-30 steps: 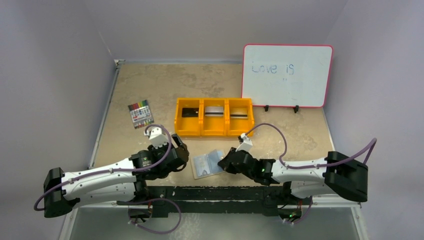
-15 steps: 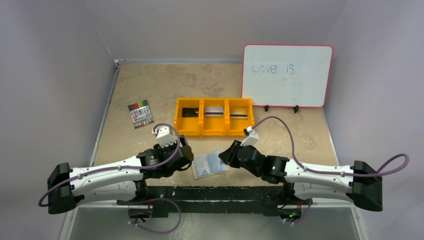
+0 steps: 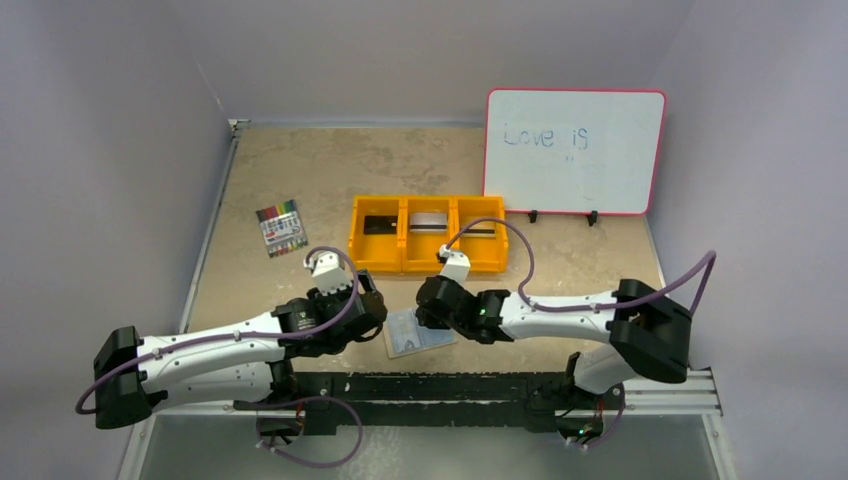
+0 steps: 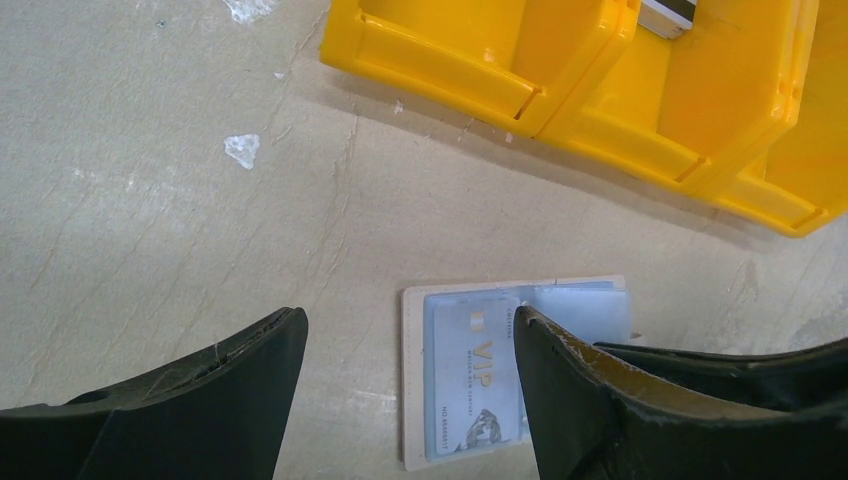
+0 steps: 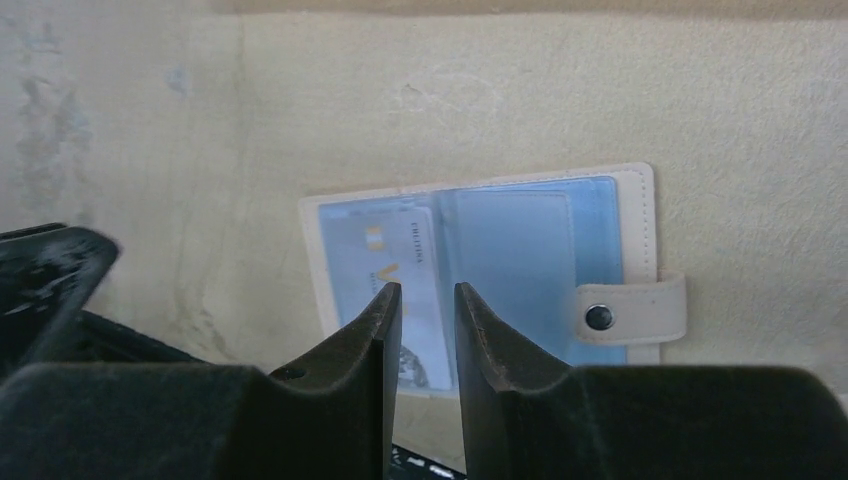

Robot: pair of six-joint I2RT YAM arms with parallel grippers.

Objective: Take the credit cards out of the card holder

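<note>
The card holder (image 3: 405, 339) lies open and flat on the table near the front edge, light blue panels up. A pale blue VIP card (image 4: 470, 375) sits in its left pocket. In the right wrist view the holder (image 5: 520, 250) shows its tab strap (image 5: 630, 310) at the right. My left gripper (image 3: 368, 312) is open and empty; in its wrist view (image 4: 407, 318) the jaws straddle the holder's left edge. My right gripper (image 3: 428, 308) hovers over the holder, its jaws a narrow gap apart (image 5: 427, 290) above the VIP card (image 5: 385, 250), holding nothing.
An orange three-compartment tray (image 3: 403, 262) stands just behind the holder, a card in each compartment; it also shows in the left wrist view (image 4: 600, 110). A pack of coloured markers (image 3: 281, 229) lies at the left. A whiteboard (image 3: 575, 150) stands at the back right.
My right gripper has turned and shifted slightly back, staying near the holder. My left gripper shifted slightly right, then held still. The holder has not moved.
</note>
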